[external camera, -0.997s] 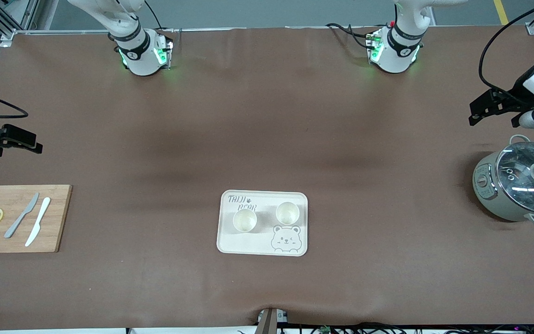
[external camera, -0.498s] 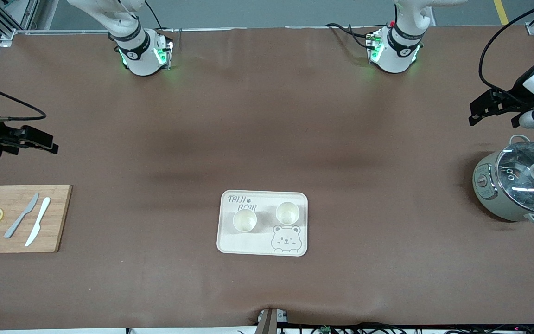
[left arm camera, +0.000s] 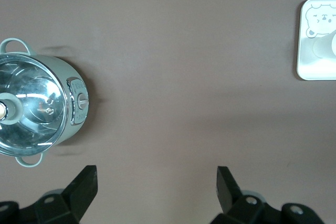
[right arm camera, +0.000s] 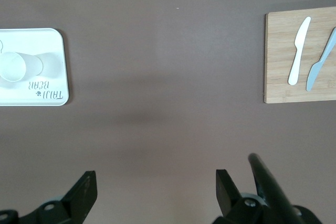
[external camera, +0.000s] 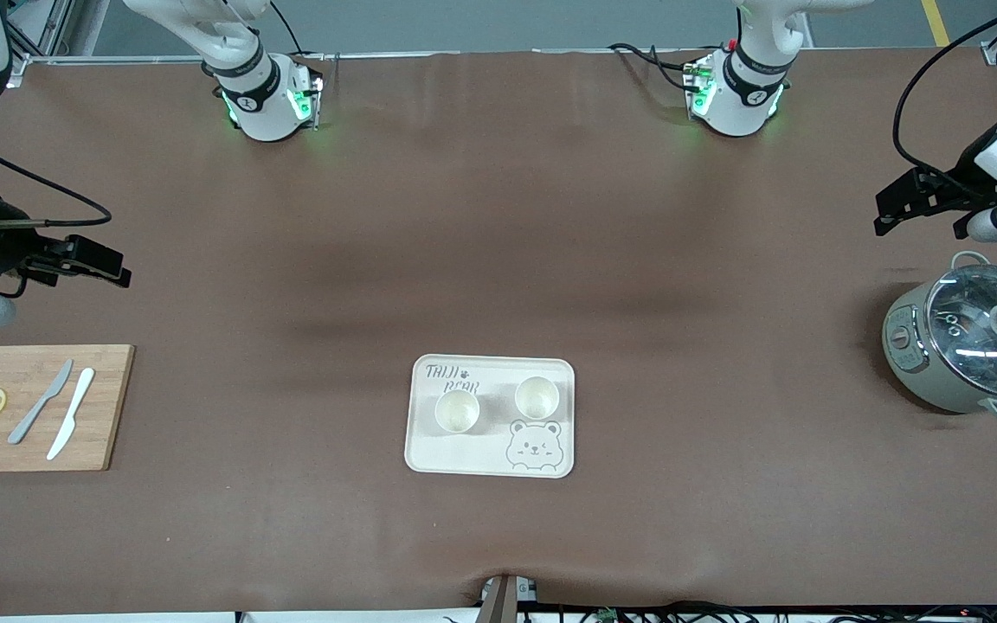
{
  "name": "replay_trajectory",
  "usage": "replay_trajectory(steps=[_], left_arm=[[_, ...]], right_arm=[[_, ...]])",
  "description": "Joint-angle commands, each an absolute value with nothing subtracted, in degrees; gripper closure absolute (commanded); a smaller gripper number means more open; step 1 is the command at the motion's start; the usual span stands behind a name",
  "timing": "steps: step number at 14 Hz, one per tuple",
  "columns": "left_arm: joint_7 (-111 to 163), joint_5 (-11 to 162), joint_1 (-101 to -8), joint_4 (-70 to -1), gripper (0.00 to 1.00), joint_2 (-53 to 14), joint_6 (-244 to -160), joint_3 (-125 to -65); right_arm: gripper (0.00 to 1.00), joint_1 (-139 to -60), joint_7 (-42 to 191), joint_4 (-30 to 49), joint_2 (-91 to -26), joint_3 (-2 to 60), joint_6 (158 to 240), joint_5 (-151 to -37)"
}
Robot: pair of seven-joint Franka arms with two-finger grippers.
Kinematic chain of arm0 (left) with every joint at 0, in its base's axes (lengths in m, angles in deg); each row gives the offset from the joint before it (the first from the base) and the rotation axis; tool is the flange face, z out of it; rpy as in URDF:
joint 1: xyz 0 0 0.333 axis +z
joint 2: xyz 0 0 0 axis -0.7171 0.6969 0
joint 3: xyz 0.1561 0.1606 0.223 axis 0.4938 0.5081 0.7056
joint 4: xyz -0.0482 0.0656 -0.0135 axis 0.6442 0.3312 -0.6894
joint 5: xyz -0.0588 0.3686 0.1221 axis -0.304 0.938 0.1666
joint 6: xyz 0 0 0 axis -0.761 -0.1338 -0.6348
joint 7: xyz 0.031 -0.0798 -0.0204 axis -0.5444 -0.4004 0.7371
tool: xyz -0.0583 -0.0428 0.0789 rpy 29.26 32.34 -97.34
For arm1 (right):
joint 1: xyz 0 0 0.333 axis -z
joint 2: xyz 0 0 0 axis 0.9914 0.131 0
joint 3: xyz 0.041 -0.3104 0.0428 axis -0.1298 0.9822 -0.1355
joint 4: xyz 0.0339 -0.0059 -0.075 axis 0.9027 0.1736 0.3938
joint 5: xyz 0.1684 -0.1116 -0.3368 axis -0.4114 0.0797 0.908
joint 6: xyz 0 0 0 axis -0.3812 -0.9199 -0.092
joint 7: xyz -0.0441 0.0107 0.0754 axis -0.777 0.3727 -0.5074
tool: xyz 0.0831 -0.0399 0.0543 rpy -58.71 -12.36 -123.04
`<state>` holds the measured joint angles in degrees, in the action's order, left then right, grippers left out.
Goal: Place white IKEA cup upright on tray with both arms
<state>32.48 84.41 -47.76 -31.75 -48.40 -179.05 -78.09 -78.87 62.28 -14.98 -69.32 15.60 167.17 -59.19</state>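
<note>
The cream tray (external camera: 464, 459) with its bear drawing lies near the front camera's edge of the table, midway between the two ends. Two white cups stand upright on it, one (external camera: 457, 410) by the lettering and one (external camera: 537, 397) above the bear face. My right gripper (external camera: 120, 270) hangs open and empty over bare table toward the right arm's end, above the cutting board's side. My left gripper (external camera: 883, 216) hangs open and empty over the table beside the pot. The right wrist view shows the tray (right arm camera: 52, 45) with a cup (right arm camera: 16, 66); the left wrist view shows the tray's edge (left arm camera: 307, 61).
A wooden cutting board (external camera: 109, 407) with two knives and two lemon slices lies at the right arm's end. A grey pot with a glass lid (external camera: 966, 342) stands at the left arm's end. Brown table stretches between the tray and both grippers.
My right gripper has moved in from the table's end toward the middle, still open. The left gripper, the tray and the cups have stayed where they were.
</note>
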Motion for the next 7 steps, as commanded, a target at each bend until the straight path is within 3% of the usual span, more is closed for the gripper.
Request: replay_trajectory(steps=[1,7], left_arm=[[32.8,83.4,-47.4,-31.9,0.00,-48.5,-179.8,-78.2],[32.8,83.5,-47.4,-31.9,0.00,-48.5,-179.8,-78.2]], right_arm=[[0.00,-79.2,60.2,-14.4,-70.3,15.5,167.1,-59.1],[0.00,-80.6,57.7,-14.4,-70.3,15.5,166.9,-59.2]])
